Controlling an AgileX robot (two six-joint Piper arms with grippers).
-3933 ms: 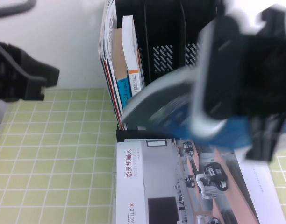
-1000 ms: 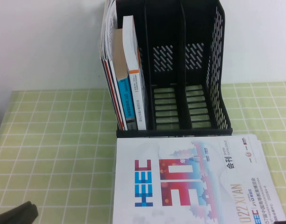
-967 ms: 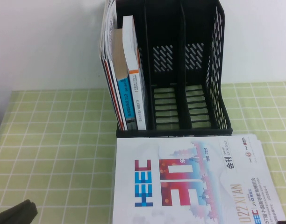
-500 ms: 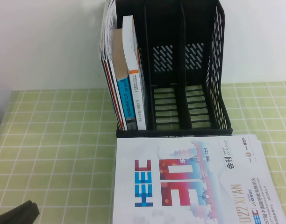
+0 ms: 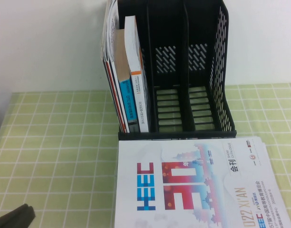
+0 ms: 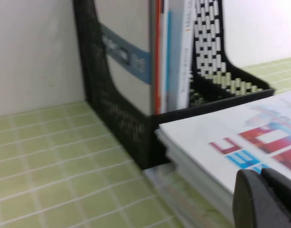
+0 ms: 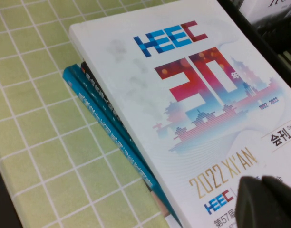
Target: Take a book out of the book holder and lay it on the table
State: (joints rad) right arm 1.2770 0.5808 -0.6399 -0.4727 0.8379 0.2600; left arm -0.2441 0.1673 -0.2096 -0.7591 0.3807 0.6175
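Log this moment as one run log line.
book: flat on stack, table | book holder: two slots empty | left gripper: shut | right gripper: shut

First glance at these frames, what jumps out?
The white HEEC book lies flat on the green grid table, atop a stack in front of the black book holder, which keeps a few books in its left slot. The left pincer and right pincer sit shut near the stack.

Both end effectors [image 6: 264, 199] [image 7: 266, 202] closed, well above the table.
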